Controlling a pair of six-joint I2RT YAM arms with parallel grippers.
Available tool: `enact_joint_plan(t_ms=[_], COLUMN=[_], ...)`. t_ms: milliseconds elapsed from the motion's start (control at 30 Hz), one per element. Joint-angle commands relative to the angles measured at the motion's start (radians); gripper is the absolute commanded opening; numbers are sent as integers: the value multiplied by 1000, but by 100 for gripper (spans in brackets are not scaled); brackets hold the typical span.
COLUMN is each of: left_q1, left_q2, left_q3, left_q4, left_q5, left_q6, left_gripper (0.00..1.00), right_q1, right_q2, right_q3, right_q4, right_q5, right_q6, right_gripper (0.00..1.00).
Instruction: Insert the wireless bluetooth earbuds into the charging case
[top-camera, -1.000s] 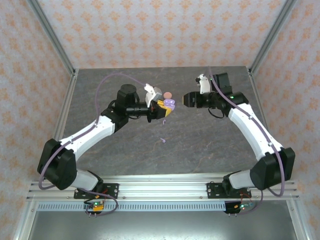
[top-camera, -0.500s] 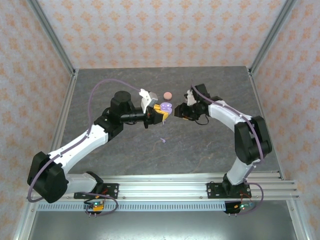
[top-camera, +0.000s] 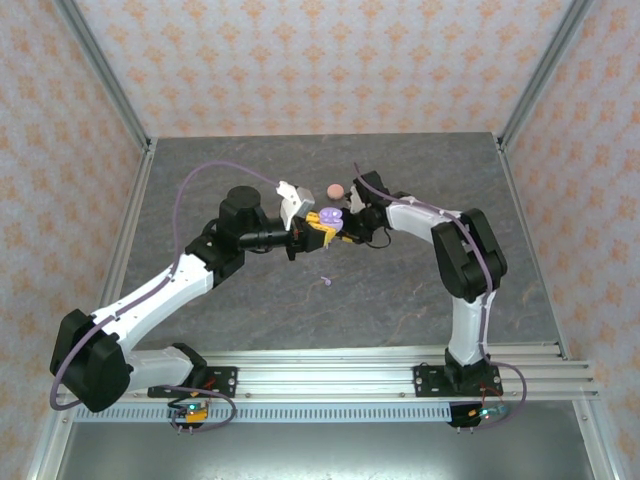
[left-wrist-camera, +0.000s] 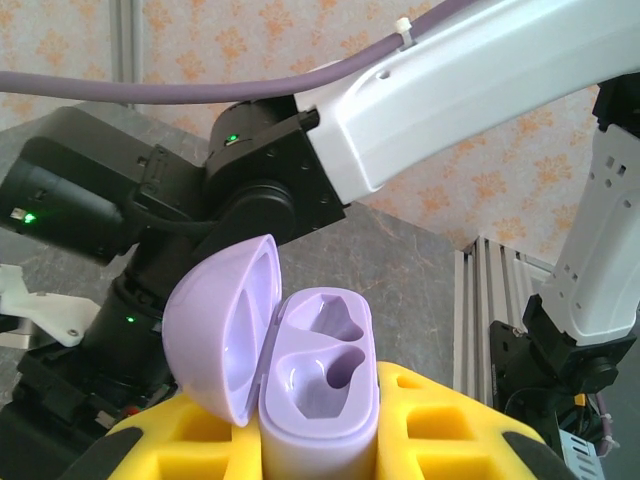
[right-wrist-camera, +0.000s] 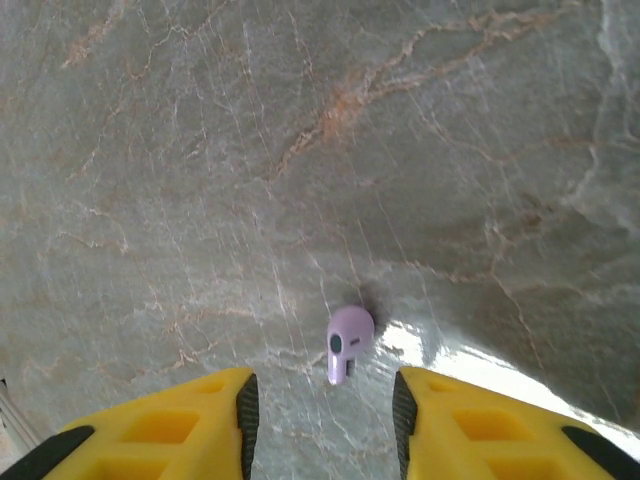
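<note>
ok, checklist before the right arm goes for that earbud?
1. Left gripper shut on lavender case: ok.
2. Lid open: ok.
3. Both sockets empty: ok.
4. Right gripper open, holding nothing: ok.
5. Lavender earbud lying on table, lined up with the jaw gap: ok.
6. Gripper height above earbud: cannot tell.

Held upright, lavender charging case, lid swung open to one side, both wells empty; small pink rounded case on the table beyond; lavender earbud flat on marbled table, stem nearest.
</note>
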Motion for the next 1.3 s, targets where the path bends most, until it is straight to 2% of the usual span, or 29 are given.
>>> enact_joint_plan(t_ms=[0,200,600,1100,1167,1267], left_q1=[-5,-7,-7,-6,-7,-6], left_q2=[-23,-21,1,5,2,-5], left_q3=[-6,0,13,19,18,17], left_q4=[2,-12,-28,-34,-34,-34], left_q5=[-8,-11,-20,-23,-23,-24], left_q6=[-9,-6,-4,-8,-7,-3], left_gripper=[19,20,19,19,19,19], right_q1=[7,16,25,26,25,24], right_q2=[35,87,113,91,70,43], right_q3=[52,110,161,213,203,186], right_q4=[-21,-72,-247,-384,-377,-333], right_q5=[33,38,100,323,314,212], right_q6=[15,-5,-104,-142,-147,-159], right_gripper=[41,35,34,33,32,32])
